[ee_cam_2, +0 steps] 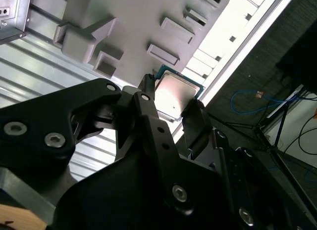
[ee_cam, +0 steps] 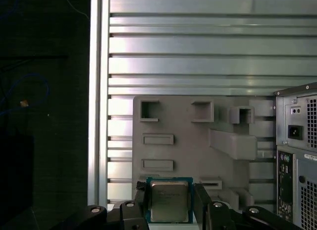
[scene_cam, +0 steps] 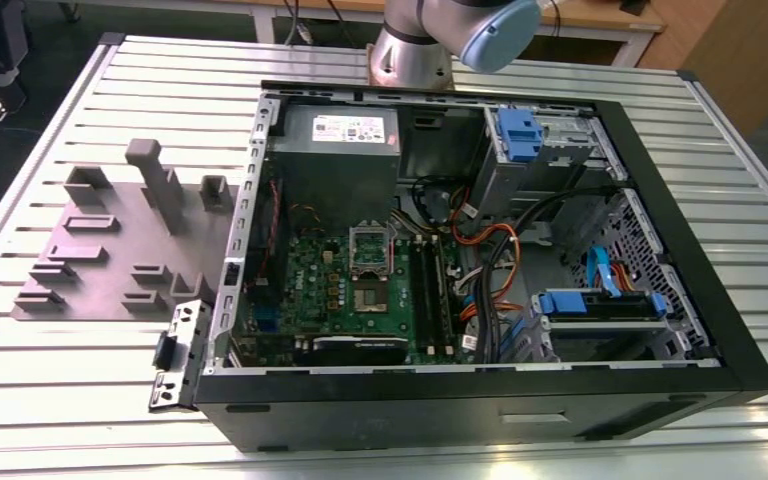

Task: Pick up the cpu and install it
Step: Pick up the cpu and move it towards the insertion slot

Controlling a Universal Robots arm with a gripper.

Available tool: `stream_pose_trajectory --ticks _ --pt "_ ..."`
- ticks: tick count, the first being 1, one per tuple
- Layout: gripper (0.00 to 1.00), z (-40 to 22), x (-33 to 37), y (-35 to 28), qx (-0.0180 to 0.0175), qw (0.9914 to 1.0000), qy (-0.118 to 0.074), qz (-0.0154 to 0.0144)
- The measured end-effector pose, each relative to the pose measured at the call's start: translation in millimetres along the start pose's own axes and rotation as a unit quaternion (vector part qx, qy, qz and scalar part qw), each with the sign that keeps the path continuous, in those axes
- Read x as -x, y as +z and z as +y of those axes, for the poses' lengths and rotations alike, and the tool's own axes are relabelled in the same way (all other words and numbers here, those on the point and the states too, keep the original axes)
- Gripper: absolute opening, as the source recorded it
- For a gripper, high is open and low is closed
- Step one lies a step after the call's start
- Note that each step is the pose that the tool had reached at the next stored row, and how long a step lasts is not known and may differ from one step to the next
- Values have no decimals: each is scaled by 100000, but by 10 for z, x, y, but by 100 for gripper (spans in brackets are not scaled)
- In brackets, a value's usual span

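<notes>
Silvery cpu [ee_cam: 170,201] pinched between black jaws over grey tray [ee_cam: 198,141] in both wrist views; exterior view shows the motherboard [scene_cam: 315,268].

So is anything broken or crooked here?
Nothing stands out. In the first wrist view the cpu sits square between the fingers of the gripper, with no chips or bends showing. In the exterior view the computer case lies open on the table, its cables all inside.
</notes>
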State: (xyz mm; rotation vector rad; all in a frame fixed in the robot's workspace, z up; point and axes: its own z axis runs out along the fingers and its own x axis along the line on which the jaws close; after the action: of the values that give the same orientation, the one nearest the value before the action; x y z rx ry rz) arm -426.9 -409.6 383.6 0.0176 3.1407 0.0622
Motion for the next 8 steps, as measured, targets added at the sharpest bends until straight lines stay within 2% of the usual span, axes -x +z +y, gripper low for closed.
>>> stream_pose_trajectory --ticks 8 --pt "47 1 50 0 -2 100000 2 3"
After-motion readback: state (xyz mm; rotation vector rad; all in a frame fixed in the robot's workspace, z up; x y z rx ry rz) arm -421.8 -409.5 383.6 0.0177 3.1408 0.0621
